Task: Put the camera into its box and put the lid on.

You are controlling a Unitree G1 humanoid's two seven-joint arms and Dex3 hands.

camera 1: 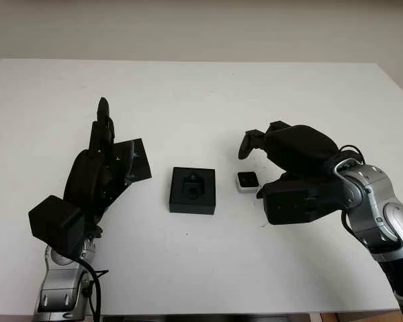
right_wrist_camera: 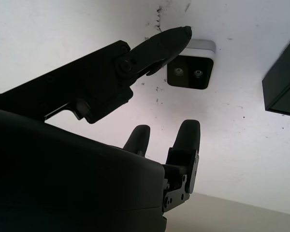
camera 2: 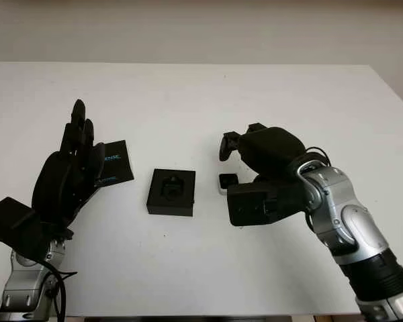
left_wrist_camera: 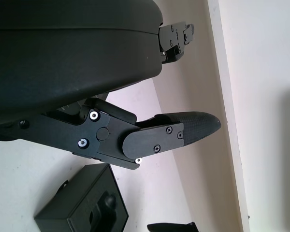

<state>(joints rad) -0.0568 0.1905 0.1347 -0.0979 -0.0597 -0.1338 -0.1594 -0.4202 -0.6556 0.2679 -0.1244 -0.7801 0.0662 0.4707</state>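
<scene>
Small white-and-black square camera [camera 1: 247, 180] lies on your white worktop [camera 1: 201, 100], just right of the open black square box [camera 1: 193, 190] and directly under your right hand [camera 1: 272, 157]. That hand is open and holds nothing; one fingertip [right_wrist_camera: 176, 36] sits at the camera's edge. Your left hand [camera 2: 74, 168] is open above the flat black lid [camera 2: 113, 162], left of the box.

Lid [camera 2: 111, 163] – box [camera 1: 193, 190] – camera [camera 1: 246, 180], left to right
</scene>
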